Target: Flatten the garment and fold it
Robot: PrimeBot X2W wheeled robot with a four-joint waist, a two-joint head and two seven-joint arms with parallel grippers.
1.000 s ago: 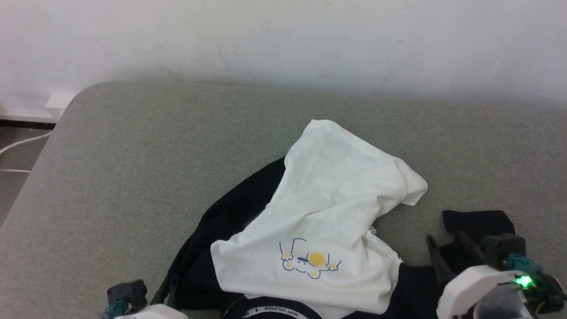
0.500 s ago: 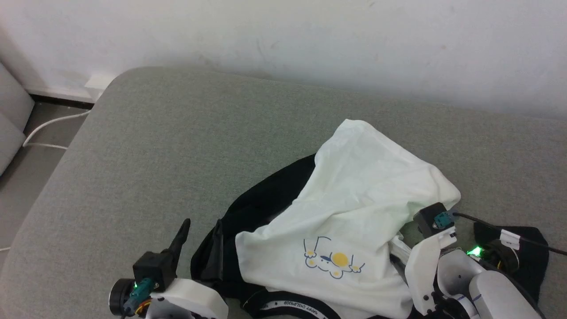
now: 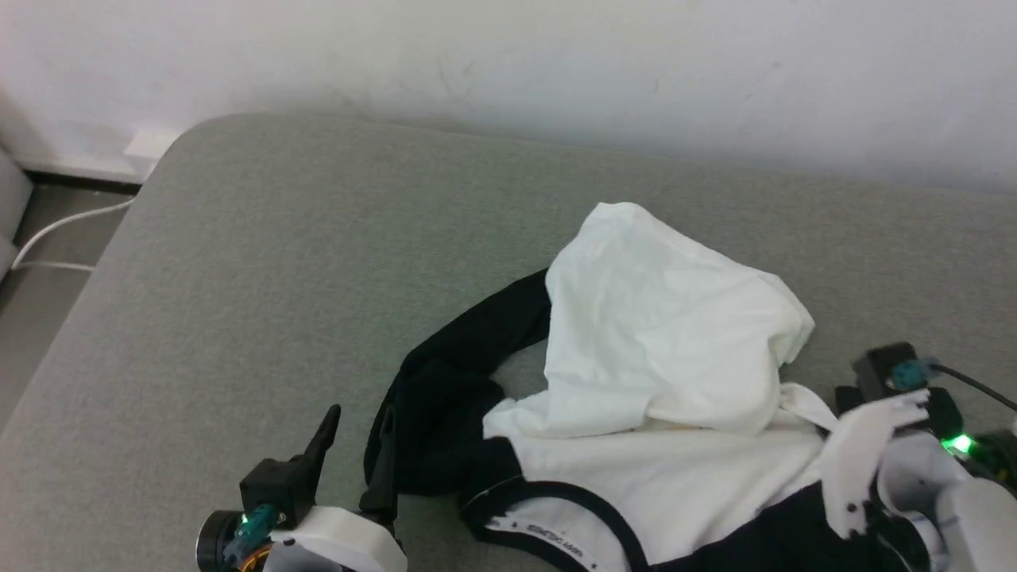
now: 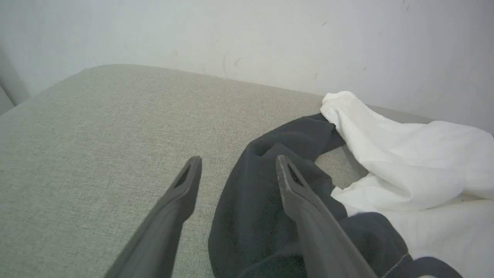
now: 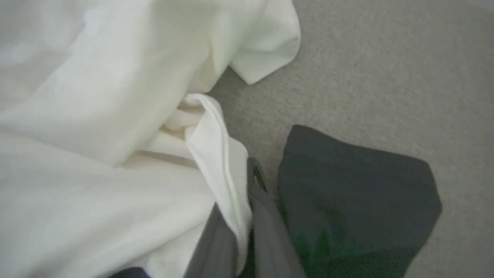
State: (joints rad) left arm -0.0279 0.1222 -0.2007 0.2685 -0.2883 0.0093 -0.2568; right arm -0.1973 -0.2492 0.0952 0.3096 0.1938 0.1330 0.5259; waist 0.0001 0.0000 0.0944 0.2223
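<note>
White-and-black garment [image 3: 675,342] lies crumpled on grey cushion [image 3: 278,262], right fingers [image 5: 270,231] pinching it.

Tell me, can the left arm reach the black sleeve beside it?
Probably yes. The left end effector is open right at the sleeve, its jaws straddling the cloth's edge, and nothing stands between them.

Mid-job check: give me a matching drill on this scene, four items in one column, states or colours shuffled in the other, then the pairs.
1. left end effector
2. right end effector
3. neckband
4. cushion

A. grey
B. shut on the garment's white fold
C. black with dark lettering on white inside it
D. open

Pairs: 1-D, 2-B, 3-C, 4-A
</note>
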